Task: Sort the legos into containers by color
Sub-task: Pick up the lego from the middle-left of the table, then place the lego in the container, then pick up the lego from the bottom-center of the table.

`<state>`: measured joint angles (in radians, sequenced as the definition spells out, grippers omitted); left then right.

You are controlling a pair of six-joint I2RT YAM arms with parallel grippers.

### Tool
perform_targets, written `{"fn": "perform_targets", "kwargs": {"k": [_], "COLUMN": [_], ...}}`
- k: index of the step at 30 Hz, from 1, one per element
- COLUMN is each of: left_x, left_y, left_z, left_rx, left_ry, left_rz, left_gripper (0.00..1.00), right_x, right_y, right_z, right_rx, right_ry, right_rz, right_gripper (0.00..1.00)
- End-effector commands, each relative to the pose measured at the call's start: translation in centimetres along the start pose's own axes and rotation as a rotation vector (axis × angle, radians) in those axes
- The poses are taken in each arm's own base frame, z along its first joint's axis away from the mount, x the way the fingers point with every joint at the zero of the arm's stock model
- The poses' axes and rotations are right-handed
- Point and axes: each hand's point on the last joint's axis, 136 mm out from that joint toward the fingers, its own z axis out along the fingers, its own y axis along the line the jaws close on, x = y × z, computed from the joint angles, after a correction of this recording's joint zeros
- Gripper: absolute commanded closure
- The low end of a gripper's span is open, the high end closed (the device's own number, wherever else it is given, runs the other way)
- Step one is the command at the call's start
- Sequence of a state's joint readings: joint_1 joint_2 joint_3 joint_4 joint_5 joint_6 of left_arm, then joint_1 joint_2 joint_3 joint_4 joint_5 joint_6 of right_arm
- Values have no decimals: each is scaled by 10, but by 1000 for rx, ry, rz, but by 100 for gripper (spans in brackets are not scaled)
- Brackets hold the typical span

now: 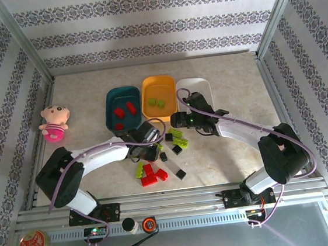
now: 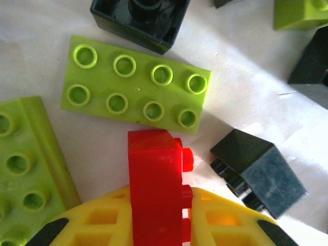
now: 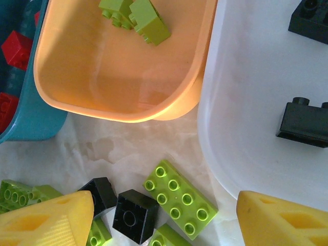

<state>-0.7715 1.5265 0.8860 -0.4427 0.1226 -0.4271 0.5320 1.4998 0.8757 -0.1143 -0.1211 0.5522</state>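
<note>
I'm pinching a red brick [image 2: 156,184] in the left gripper [image 2: 159,218], jaws clamping its sides, right over a lime brick [image 2: 136,84] and black brick [image 2: 256,177] lying on the table [image 2: 246,77]. Right gripper [image 3: 164,210] is hanging wide open, holding nothing, by the orange tray [image 3: 118,110] and white tray [image 3: 215,154] rims.

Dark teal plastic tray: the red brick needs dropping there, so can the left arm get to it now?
Probably yes: the left claw, shut on a red plastic brick, sits just short of the dark teal plastic tray, nothing between.
</note>
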Motion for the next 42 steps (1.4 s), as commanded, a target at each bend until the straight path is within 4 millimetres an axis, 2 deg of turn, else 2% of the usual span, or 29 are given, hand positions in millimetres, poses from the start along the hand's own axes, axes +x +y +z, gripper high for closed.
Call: {"fn": "perform_targets", "kwargs": {"k": [1,4,8,10,14,17,21,23,26,28,31,35,38,42], "left_x": [-31,-61,-101,-120,-154,-175,-187,-189,-196,-203,-212,-215,-201,-164], "left_y": [-7,12,64,91,130,145,171,180,180,176,166,144,128,113], "left_z": [-40,-68,-94,-101,-91,-75,-53,-43,-39,-44,-66,-108,-132,-147], "left_rx": [41,42,-14,-49,-68,-85,-134,-120,-104,-82,-34,54,105,153], "left_ry": [-134,-251,-409,-482,-548,-543,-514,-502,-495,-508,-563,-656,-691,-697], "left_rz": [-36,-108,-247,-319,-433,-460,-507,-541,-541,-540,-535,-519,-500,-496], "left_gripper": [80,83,84,84,84,84,82,72,59,53,39,22,14,7], "right_x": [-7,-7,-4,-3,3,11,25,33,47,60,80,106,126,155], "right_y": [1,0,-2,-2,-4,-8,-12,-10,4,16,35,57,67,72], "right_z": [-7,-9,-11,-12,-14,-16,-21,-25,-30,-35,-41,-45,-44,-40], "right_rx": [-12,-13,-11,-11,-12,-10,-14,-33,-86,-116,-155,-190,-194,-166], "right_ry": [-28,-33,-34,-34,-24,-13,9,18,49,78,111,158,213,301], "right_rz": [18,20,23,24,29,32,29,15,-53,-116,-211,-306,-373,-468], "right_gripper": [26,26,26,26,26,26,26,26,25,25,25,25,25,25]}}
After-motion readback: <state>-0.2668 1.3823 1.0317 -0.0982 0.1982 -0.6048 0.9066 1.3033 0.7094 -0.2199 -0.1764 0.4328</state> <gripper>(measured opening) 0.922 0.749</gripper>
